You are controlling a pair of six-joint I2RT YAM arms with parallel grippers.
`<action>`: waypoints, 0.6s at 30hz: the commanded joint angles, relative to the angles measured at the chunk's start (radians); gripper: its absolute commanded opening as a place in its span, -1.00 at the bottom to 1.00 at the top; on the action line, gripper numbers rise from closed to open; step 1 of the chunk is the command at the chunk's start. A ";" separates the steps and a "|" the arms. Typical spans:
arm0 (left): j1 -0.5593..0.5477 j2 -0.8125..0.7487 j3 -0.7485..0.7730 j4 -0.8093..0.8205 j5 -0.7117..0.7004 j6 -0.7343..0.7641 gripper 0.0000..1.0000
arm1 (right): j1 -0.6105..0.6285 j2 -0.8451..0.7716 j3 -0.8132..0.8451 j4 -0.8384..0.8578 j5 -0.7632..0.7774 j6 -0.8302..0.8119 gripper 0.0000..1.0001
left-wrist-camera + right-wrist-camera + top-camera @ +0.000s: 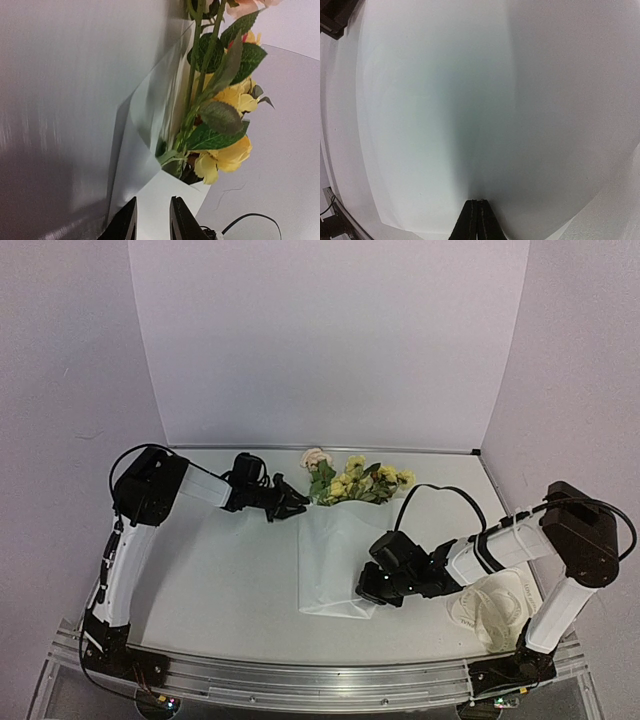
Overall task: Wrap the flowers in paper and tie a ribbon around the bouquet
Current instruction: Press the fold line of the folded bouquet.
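Nearest to me, the right gripper is down at the near right corner of the paper. Its fingers are pressed together with no gap between them. In the right wrist view the sheet's near edge runs in under the tips and a soft shadowed crease spreads away from them, so it looks pinched on that edge. To the right of that gripper, on the near side of its forearm, the ribbon lies in loose loops on the desk, apart from the paper and from both grippers.

The paper stretches away from the right gripper toward the back of the desk, folded over along its length, its far end reaching up to the blooms.

Further back, the left gripper sits at the far left corner of the sheet. Its fingers stand a little apart, with a narrow gap. White paper shows in that gap, but I cannot tell whether the tips touch it.

Just beyond that gripper are the flowers, their stems tucked into the paper's open end. The yellow heads and green leaves stick out, and the pale rose is farthest back on the left.
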 commanded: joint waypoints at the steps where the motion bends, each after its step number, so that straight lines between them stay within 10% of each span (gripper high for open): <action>1: 0.031 0.060 0.140 -0.059 0.003 0.018 -0.50 | -0.004 0.017 -0.040 -0.147 0.017 -0.010 -0.93; 11: 0.094 0.087 0.322 -0.191 0.029 0.108 -0.50 | -0.004 0.008 -0.027 -0.153 0.013 -0.011 -0.94; 18: 0.031 -0.264 -0.057 -0.151 0.094 0.209 -0.49 | -0.004 -0.062 0.016 -0.218 0.029 -0.024 -0.92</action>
